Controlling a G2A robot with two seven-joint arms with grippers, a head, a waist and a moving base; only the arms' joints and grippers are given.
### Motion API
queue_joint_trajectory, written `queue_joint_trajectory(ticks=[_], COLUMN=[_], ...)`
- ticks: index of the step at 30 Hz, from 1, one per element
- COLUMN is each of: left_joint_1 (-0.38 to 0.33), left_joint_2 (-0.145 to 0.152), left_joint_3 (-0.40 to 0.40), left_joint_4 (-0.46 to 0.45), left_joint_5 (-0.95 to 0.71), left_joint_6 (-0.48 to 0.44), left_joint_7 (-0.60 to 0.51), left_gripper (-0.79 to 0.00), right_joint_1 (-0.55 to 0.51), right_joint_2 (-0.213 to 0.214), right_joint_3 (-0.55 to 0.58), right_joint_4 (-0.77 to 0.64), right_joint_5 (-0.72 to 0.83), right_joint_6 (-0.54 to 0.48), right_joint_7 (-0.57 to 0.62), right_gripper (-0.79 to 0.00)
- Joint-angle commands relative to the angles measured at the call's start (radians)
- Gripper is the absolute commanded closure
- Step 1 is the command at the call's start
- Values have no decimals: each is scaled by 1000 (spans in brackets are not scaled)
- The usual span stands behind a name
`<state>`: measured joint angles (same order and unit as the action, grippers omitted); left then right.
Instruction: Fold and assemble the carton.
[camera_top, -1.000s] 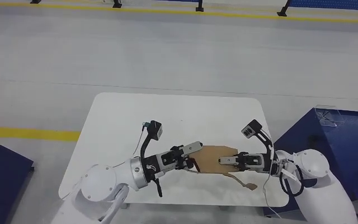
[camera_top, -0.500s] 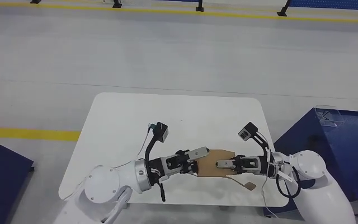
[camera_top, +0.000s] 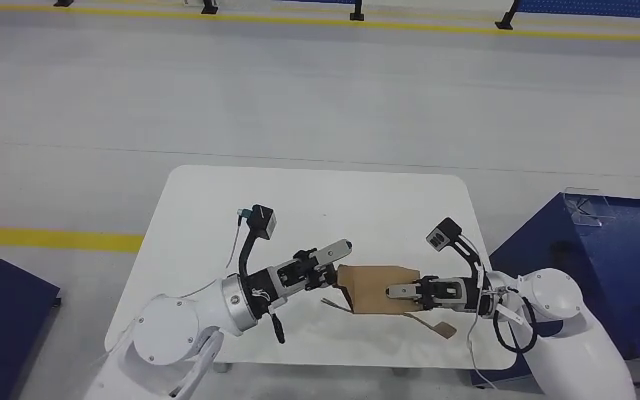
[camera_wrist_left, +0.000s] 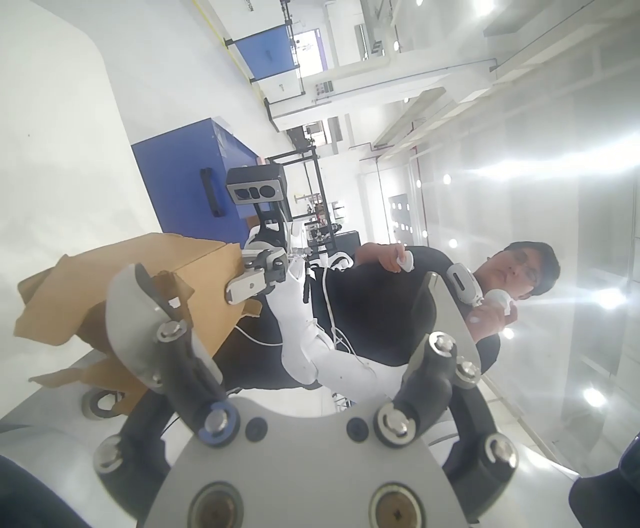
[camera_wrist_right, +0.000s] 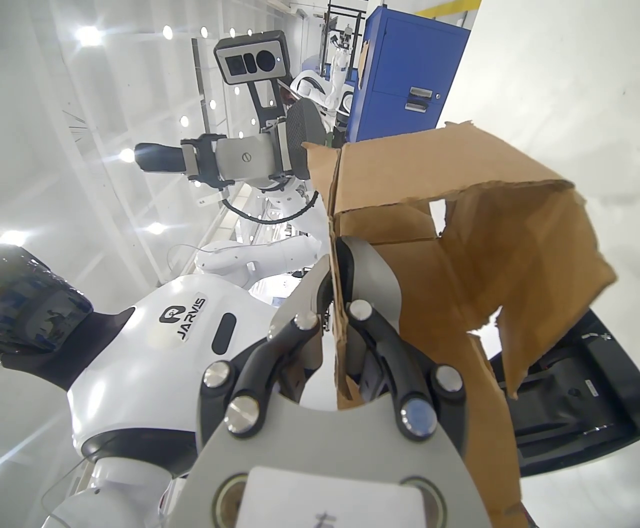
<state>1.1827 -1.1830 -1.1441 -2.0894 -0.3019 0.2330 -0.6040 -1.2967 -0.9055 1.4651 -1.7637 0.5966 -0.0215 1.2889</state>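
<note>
A brown cardboard carton, partly opened into a box shape with loose flaps, is held above the white table near its front edge. My right gripper is shut on one side wall of it; in the right wrist view the gripper pinches the wall's edge, with the hollow carton beyond. My left gripper stands open just left of the carton, clear of it. In the left wrist view the gripper is spread wide, one finger in front of the carton.
A blue cabinet stands off the table's right side, and another blue object sits on the floor to the left. The back half of the table is bare white surface.
My left gripper has stayed open and shifted slightly to the left. The right gripper has kept its hold, and the carton now stands more opened.
</note>
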Motion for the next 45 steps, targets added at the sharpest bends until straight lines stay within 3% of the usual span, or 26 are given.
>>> queue_joint_trajectory(ticks=[1, 6, 8, 11, 15, 17, 22, 30, 32, 35, 38, 42, 45], left_joint_1=[0, 0, 3, 57, 182, 231, 268, 268, 284, 270, 260, 249, 226], left_joint_2=[0, 0, -1, 7, 19, 24, 33, 33, 31, 38, 42, 40, 37], left_joint_3=[0, 0, -17, -132, -316, -358, -370, -370, -346, -352, -321, -271, -222], left_joint_4=[0, 0, -10, -56, -143, -158, -133, -133, -112, -87, -104, -112, -102], left_joint_5=[0, 0, -14, -64, -13, 8, -31, -31, -120, -185, -240, -291, -319], left_joint_6=[0, 0, -23, -112, -257, -259, -180, -180, -128, 56, 179, 265, 277], left_joint_7=[0, 0, 21, 50, 118, 97, -18, -18, -52, -104, -175, -150, -141], left_gripper=[-785, -785, -785, -785, -785, -785, -785, -785, -785, -785, -785, -785, -785], right_joint_1=[0, 0, 0, 8, 26, 44, 90, 90, 86, 93, 105, 126, 137], right_joint_2=[0, 0, -6, -18, -34, -43, -67, -67, -69, -71, -77, -85, -93], right_joint_3=[0, 0, -4, -19, -48, -67, -136, -136, -136, -132, -152, -186, -222], right_joint_4=[0, 0, -6, 19, 52, 76, 109, 109, 77, 75, 89, 122, 152], right_joint_5=[0, 0, 28, 65, 128, 130, 79, 79, 93, 143, 277, 392, 478], right_joint_6=[0, 0, -47, -159, -341, -466, -639, -639, -625, -638, -622, -585, -514], right_joint_7=[0, 0, -65, -140, -181, -181, -254, -254, -271, -259, -205, -81, -20], right_gripper=[0, 0, 0, 0, 0, 0, 0, 0, 0, 0, 0, 0, 0])
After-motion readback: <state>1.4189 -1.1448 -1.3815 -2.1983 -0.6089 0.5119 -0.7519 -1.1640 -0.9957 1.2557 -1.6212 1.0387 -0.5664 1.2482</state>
